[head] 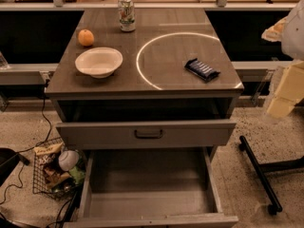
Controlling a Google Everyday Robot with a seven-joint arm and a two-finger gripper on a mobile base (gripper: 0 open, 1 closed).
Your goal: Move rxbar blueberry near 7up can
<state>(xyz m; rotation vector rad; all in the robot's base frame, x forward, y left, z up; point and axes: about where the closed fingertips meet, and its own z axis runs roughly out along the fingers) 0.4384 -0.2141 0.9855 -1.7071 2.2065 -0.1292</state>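
**Desk:** Where did the rxbar blueberry (202,70) lie at that moment?

**Photographer:** Flat on its broad face near the right front of the cabinet top (161,82), turned at a slant to the edge. The 7up can (126,14) stood upright at the back edge, well apart from the bar. An orange (86,37) and a pale bowl (99,61) sat to the can's left front.

**Desk:** And the gripper?

**Photographer:** The gripper (283,96) hung at the right border of the view, off the cabinet's side and well above its top. It touched nothing. It was wide open. It carried no bar, for the bar was on the wood.

**Desk:** So where was the bar relative to it?

**Photographer:** To the side of it and farther back — near, but apart, with the cabinet's right edge between them.

**Desk:** Why that layout, in your reading?

**Photographer:** Lying flat with bare wood around it, the bar looked open to a grasp from above. The surface in front and to the right of the can was bare too, which would likely serve as the drop spot. Both drawers below stood out, the lower drawer (149,194) far more than the upper drawer (147,133).
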